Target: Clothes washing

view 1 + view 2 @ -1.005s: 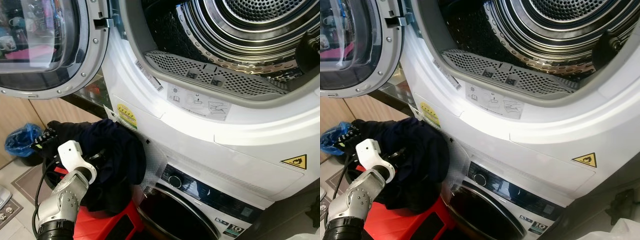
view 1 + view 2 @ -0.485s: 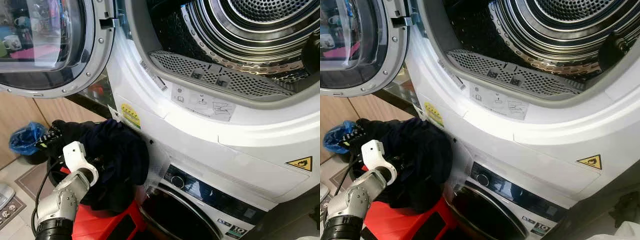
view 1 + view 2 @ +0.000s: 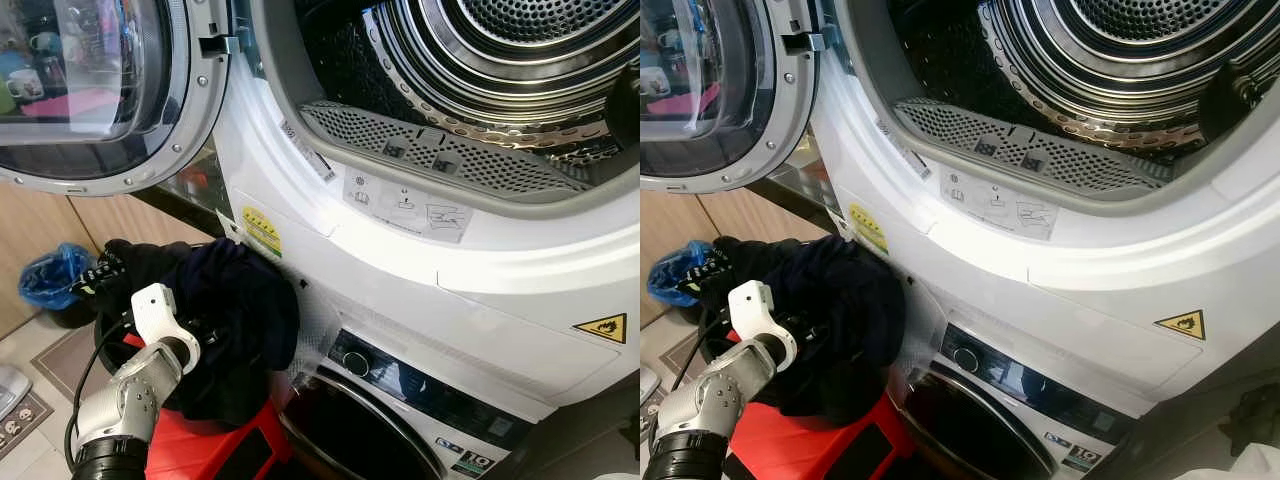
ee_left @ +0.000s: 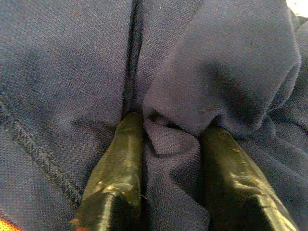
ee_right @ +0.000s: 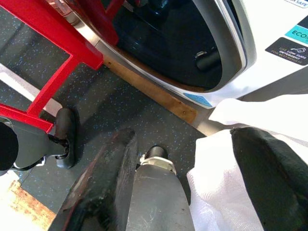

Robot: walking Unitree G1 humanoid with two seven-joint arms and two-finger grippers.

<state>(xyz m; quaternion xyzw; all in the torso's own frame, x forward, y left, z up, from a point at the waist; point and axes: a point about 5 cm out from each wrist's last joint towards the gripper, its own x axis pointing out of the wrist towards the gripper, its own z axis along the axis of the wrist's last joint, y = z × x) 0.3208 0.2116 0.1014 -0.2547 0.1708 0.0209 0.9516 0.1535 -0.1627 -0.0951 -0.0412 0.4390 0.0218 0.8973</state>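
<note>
A heap of dark navy clothes [image 3: 235, 310] lies in a black basket [image 3: 104, 345] on a red stool [image 3: 215, 450], in front of the stacked machines. My left arm [image 3: 150, 345] reaches into the heap from below left, its fingers buried in the cloth. In the left wrist view my left gripper [image 4: 171, 130] is shut on a bunched fold of the navy fabric [image 4: 216, 62]. The upper machine's drum [image 3: 500, 60] stands open and looks bare; its round door [image 3: 100, 90] is swung out to the left. My right gripper [image 5: 185, 137] hangs open above the floor.
The lower machine [image 3: 400, 385] has its dark door closed. A blue plastic bag [image 3: 48, 277] sits on the floor at the left beside wooden panelling. White cloth [image 5: 231, 192] lies by my right gripper near the lower machine's door [image 5: 183, 48]. Red stool legs [image 5: 57, 33] stand close.
The camera shifted slightly left and up over the first half second. My left wrist has crept a little further into the navy clothes; the heap has barely moved.
</note>
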